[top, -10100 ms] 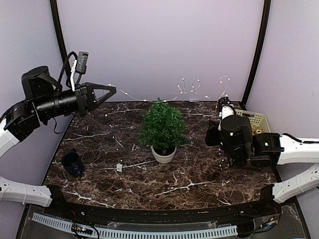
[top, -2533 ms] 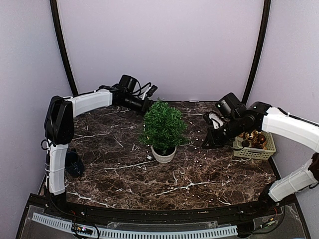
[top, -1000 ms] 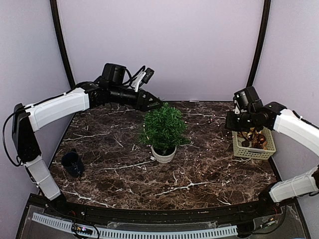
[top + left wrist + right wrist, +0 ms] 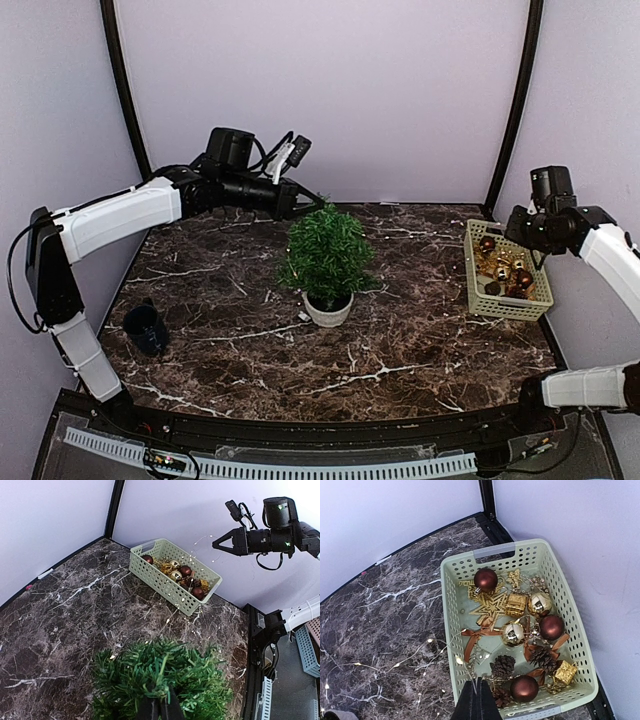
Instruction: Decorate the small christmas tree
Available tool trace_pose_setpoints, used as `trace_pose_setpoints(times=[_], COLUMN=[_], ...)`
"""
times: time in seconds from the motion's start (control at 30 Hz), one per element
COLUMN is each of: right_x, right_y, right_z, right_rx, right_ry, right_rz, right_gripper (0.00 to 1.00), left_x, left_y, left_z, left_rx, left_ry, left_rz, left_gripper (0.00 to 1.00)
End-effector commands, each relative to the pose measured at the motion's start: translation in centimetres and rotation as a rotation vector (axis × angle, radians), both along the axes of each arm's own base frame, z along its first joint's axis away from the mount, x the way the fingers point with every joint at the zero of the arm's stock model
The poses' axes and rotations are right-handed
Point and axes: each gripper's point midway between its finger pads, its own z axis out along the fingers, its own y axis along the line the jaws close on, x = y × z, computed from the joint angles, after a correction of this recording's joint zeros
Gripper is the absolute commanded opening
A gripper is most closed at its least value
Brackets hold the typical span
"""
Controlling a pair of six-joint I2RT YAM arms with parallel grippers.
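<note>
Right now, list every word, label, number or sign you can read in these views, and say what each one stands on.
No text can be read in any view.
The beige basket, the white pot, the small christmas tree and the light string show no lettering.
A small dark module at the table's near edge has tiny marks, too small to read.

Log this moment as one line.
left gripper shut at top of small christmas tree | right gripper shut on light string above basket | ornaments in basket
</note>
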Motion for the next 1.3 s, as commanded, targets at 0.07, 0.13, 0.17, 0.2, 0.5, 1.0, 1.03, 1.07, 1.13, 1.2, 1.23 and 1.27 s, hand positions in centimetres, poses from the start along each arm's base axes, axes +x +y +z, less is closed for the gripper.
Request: trace_pose_setpoints(times=[0.07, 0.13, 0.17, 0.2, 0.5, 1.0, 1.03, 1.07, 1.13, 1.2, 1.23, 1.27], right_x=[0.1, 0.1, 0.3, 0.6, -1.2, -0.1, 0.0, 0.0, 0.0, -0.1, -0.1, -0.2], right_y=[-2.4, -2.6, -2.1, -1.1, -2.5, -4.8, -4.7, -4.8, -4.9, -5.1, -5.2, -5.3], right_z=[0.5, 0.5, 0.5, 0.4, -2.7, -0.6, -0.6, -0.6, -0.7, -0.8, -0.9, -1.0], right_rx=[-0.018, -0.005, 0.012, 0.044, 0.010, -0.038, -0.037, -0.038, -0.041, -0.049, -0.052, -0.054], right_ry=[-0.027, -0.029, -0.035, -0.043, 0.027, -0.025, -0.025, -0.024, -0.021, -0.015, -0.012, -0.010], right_rz=[-0.045, -0.041, -0.016, 0.036, -0.043, -0.168, -0.167, -0.168, -0.172, -0.178, -0.182, -0.184], right_gripper=[0.00, 0.00, 0.00, 0.00, 0.00, 0.00, 0.00, 0.00, 0.00, 0.00, 0.00, 0.00], left_x=[-0.9, -1.0, -1.1, -1.2, -1.0, -1.1, -1.0, -1.0, -0.8, -0.6, -0.5, -0.4], left_y=[1.0, 1.2, 1.3, 1.3, 2.7, 7.4, 7.6, 7.7, 8.1, 8.6, 8.7, 9.0], left_z=[3.3, 3.4, 3.4, 3.5, 3.8, 3.2, 3.1, 3.1, 2.9, 2.7, 2.7, 2.6], left_rx=[-0.013, -0.007, -0.005, -0.006, 0.049, 0.114, 0.116, 0.119, 0.125, 0.130, 0.127, 0.127], left_ry=[-0.087, -0.092, -0.095, -0.097, -0.140, -0.136, -0.133, -0.134, -0.132, -0.131, -0.132, -0.128], left_rz=[0.014, 0.015, 0.013, 0.010, 0.037, 0.112, 0.113, 0.114, 0.123, 0.137, 0.141, 0.146], left_gripper=[0.00, 0.00, 0.00, 0.00, 0.00, 0.00, 0.00, 0.00, 0.00, 0.00, 0.00, 0.00])
